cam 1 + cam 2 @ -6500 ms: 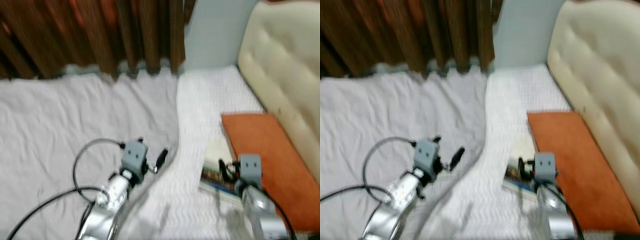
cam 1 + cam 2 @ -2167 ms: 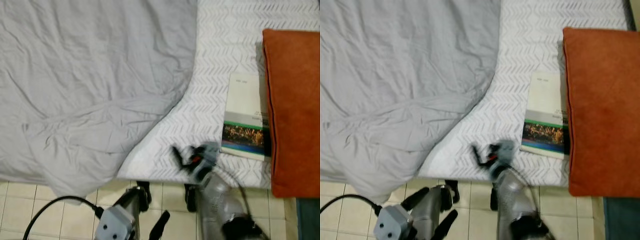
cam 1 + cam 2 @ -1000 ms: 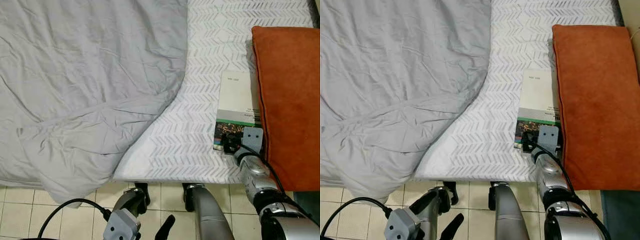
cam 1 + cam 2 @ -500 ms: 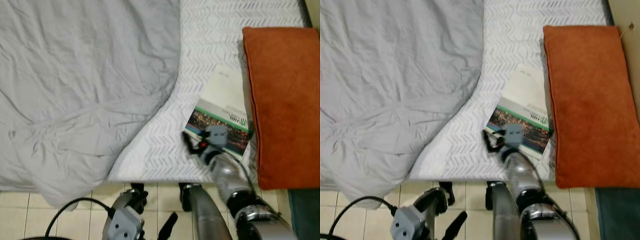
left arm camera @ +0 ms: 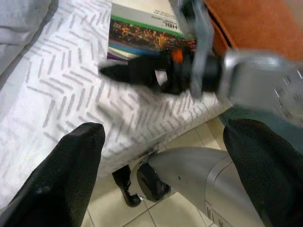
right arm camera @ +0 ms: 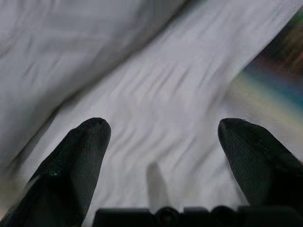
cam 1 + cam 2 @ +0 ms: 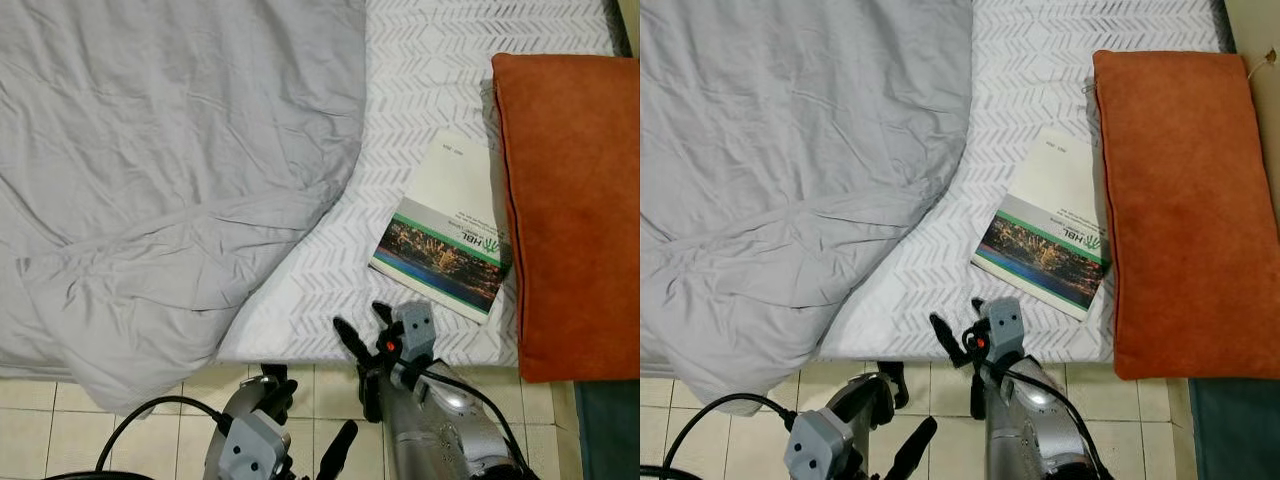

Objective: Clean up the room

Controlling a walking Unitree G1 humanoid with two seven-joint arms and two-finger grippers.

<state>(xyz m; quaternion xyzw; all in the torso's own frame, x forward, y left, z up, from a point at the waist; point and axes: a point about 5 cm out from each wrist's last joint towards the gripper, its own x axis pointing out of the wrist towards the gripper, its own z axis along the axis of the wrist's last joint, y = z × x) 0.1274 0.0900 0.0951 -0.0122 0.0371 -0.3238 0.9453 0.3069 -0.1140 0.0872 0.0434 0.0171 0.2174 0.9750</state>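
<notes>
Book (image 7: 447,230) lies flat and askew on the patterned sheet (image 7: 400,120), just beside the orange cushion (image 7: 570,200). Likely light, thin, floppy and glossy — best pinched at the near edge overhanging nothing. Right gripper (image 7: 362,328) hovers spread wide, empty, at the mattress edge; left gripper (image 5: 165,156) open, idle. Grey duvet (image 7: 170,170) rumpled; tiled floor (image 7: 40,420) below.
</notes>
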